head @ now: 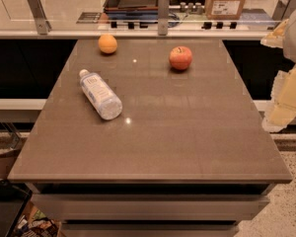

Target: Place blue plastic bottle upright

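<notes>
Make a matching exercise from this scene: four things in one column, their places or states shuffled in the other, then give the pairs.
1. blue plastic bottle
2. orange
3. apple
4. claw

A. beyond the table's right edge
B. lying on its side, left half
C. far edge, left
D. far side, right of centre

Pairs: 1-B, 2-C, 3-D, 4-A

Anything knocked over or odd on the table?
The blue plastic bottle lies on its side, left of centre, cap pointing away. Nothing spilled. The claw hangs off the table's right edge, far from it.
</notes>
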You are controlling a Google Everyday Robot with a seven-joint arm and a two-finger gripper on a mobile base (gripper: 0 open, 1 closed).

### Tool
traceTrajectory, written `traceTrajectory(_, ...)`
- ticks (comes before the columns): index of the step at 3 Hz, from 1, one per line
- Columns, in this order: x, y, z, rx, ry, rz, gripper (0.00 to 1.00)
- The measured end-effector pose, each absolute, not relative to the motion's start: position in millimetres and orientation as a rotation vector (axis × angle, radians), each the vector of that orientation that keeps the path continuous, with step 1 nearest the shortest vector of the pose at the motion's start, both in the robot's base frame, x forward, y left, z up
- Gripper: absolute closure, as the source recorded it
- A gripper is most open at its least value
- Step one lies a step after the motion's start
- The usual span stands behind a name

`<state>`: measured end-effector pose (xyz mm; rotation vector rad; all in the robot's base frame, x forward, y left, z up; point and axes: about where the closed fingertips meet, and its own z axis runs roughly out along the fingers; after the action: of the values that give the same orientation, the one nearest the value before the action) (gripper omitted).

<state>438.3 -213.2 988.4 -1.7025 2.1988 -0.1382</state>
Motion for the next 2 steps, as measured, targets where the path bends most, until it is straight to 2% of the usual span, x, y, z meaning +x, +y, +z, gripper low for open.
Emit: traceTrajectory(2, 444.7, -215.5, 993.2, -1.639, 2.219, -0.115, 0.00)
